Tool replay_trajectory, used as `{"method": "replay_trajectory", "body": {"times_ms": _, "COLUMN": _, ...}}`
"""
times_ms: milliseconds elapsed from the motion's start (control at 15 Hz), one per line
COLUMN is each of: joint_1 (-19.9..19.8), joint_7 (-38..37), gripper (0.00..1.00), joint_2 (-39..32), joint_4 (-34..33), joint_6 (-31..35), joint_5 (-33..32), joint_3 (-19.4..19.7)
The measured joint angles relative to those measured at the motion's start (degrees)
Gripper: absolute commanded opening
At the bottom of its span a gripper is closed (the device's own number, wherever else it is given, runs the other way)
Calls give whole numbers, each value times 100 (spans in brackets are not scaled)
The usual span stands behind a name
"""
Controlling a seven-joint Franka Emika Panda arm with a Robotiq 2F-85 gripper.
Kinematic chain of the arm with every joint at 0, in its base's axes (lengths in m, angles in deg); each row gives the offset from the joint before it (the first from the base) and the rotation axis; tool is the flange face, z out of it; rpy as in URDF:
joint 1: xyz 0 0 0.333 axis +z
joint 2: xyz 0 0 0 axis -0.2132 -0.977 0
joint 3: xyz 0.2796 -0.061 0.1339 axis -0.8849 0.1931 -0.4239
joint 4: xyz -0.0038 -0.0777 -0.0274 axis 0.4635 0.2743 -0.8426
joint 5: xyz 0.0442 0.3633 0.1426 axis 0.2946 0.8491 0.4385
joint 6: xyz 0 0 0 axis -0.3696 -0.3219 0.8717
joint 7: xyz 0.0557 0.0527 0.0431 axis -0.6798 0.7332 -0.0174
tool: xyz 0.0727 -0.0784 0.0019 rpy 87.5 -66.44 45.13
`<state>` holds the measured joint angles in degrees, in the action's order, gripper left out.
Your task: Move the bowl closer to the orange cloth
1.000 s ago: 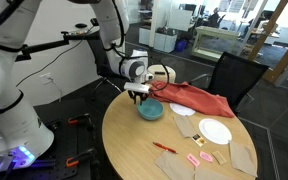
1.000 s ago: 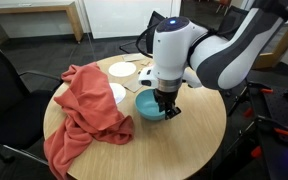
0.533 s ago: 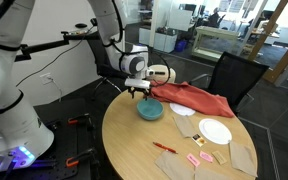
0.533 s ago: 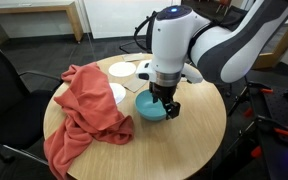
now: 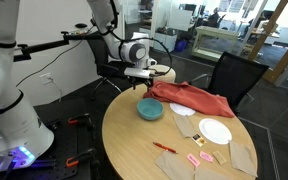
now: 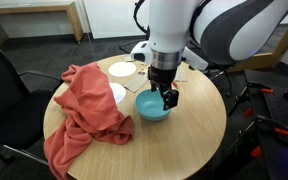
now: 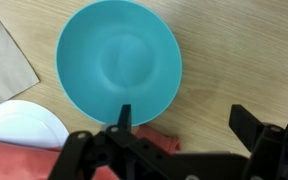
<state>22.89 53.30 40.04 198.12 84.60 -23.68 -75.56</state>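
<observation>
The teal bowl rests on the round wooden table, right beside the edge of the orange cloth. My gripper hangs a little above the bowl, open and empty. In the wrist view the bowl lies below and free of the gripper, one dark finger over its near rim and the other over bare wood. A corner of the cloth shows just beside the bowl.
White plates, brown paper napkins, a red pen and small pink items lie on the table. A black chair stands behind it.
The gripper has opened, let go of the bowl's rim and risen above it. The bowl stays on the table by the cloth.
</observation>
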Motion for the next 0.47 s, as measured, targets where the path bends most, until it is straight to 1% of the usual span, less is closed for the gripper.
{"method": "replay_trajectory", "body": {"times_ms": 133, "joint_1": -13, "joint_7": -1, "gripper": 100, "joint_2": 107, "joint_4": 0, "joint_6": -190, "joint_5": 167, "joint_3": -54}}
{"method": "replay_trajectory", "body": {"times_ms": 467, "joint_1": -14, "joint_7": 1, "gripper": 100, "joint_2": 83, "joint_4": -6, "joint_6": -205, "joint_5": 177, "joint_3": -62}}
